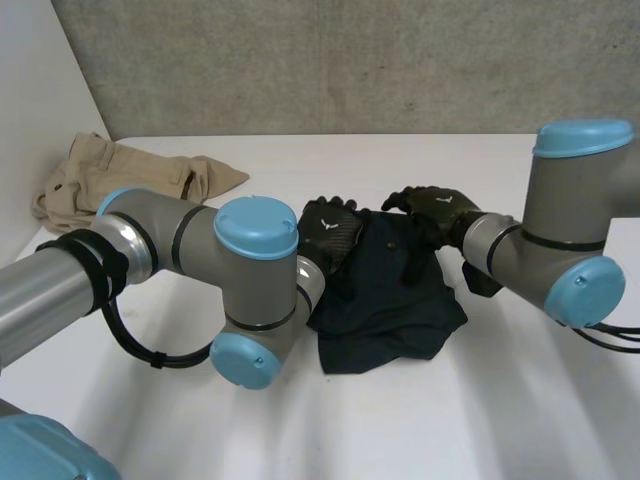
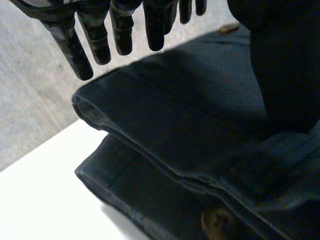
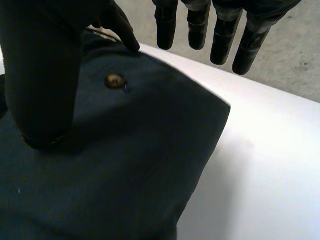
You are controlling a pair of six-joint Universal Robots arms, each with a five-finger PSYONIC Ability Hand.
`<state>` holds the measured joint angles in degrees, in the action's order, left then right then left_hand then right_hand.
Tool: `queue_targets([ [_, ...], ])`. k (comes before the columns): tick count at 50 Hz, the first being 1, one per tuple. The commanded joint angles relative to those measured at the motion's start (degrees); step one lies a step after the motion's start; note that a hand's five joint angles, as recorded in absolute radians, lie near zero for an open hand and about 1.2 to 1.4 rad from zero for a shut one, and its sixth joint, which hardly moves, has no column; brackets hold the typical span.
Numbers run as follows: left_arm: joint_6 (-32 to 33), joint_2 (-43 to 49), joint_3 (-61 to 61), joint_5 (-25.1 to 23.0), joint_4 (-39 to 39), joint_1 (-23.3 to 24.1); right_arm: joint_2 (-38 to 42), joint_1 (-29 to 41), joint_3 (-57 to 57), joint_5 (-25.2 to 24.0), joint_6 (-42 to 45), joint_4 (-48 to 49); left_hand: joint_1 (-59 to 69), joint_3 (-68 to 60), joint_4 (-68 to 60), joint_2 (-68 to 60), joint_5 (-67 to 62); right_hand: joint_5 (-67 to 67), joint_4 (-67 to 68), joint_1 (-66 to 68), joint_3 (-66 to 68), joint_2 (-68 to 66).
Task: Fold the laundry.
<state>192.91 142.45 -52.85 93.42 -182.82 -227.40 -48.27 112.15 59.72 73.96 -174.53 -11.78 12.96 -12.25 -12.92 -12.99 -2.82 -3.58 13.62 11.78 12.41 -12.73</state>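
- White table (image 1: 500,420) is set against a grey concrete wall (image 1: 350,60), and two garments are laid on it.
- Near the middle of the table, between the two arms, a dark blue garment (image 1: 385,300) is spread as a compact, roughly squared bundle.
- In the left wrist view one layer of this garment is seen lying over another along a thick rolled edge, so at least one fold is judged to be made; its near edge looks uneven in the head view.
- At the garment's far edge, toward its left corner, the left hand (image 1: 330,230) is placed. Its fingers (image 2: 120,35) are held straight and spread above the cloth edge, nothing is gripped, and its thumb (image 2: 285,65) seems to be set down on the cloth.
- At the far right corner the right hand (image 1: 432,208) is placed likewise: the fingers are extended past the cloth over bare table, with no cloth closed in them, and the thumb is lowered beside a button (image 3: 114,80).
- Well apart, at the far left corner of the table, a beige garment (image 1: 120,175) is left crumpled and unfolded.
- By this reading the task is judged less than half done: the dark piece has to be folded again or smoothed, and the beige piece has not been started.
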Motion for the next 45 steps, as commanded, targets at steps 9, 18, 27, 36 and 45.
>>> queue_targets([
  [9,0.28,0.81,-1.99,-0.34,4.31,-1.29,3.44,1.31,2.33,5.06,10.43,0.44,3.31,-4.02,-3.35,-3.28,-3.45,3.58,-3.62,-1.78,-2.41,2.73],
  [18,0.37,0.91,-3.83,-0.7,5.28,-1.29,4.32,0.87,3.92,5.14,13.95,1.5,1.46,-2.18,-1.5,-1.43,-1.61,3.58,-3.62,-1.78,-2.41,2.73],
  [27,-0.34,-6.82,-5.85,-0.79,4.58,-1.03,-1.19,0.78,6.54,5.14,11.76,4.38,-1.4,0.69,1.36,1.43,1.26,3.58,-3.62,-1.78,-2.41,2.73],
  [36,-2.09,-21.48,-12.7,-5.52,1.85,-1.38,-16.24,-1.58,16.57,10.5,2.27,10.99,-1.57,0.86,1.53,1.6,1.42,3.58,-3.62,-1.78,-2.41,2.73],
  [45,-7.01,-32.75,-21.76,-13.96,4.48,-4.45,-22.13,-6.95,29.48,9.46,-5.82,9.24,-1.57,0.85,1.53,1.6,1.42,3.58,-3.62,-1.78,-2.41,2.73],
])
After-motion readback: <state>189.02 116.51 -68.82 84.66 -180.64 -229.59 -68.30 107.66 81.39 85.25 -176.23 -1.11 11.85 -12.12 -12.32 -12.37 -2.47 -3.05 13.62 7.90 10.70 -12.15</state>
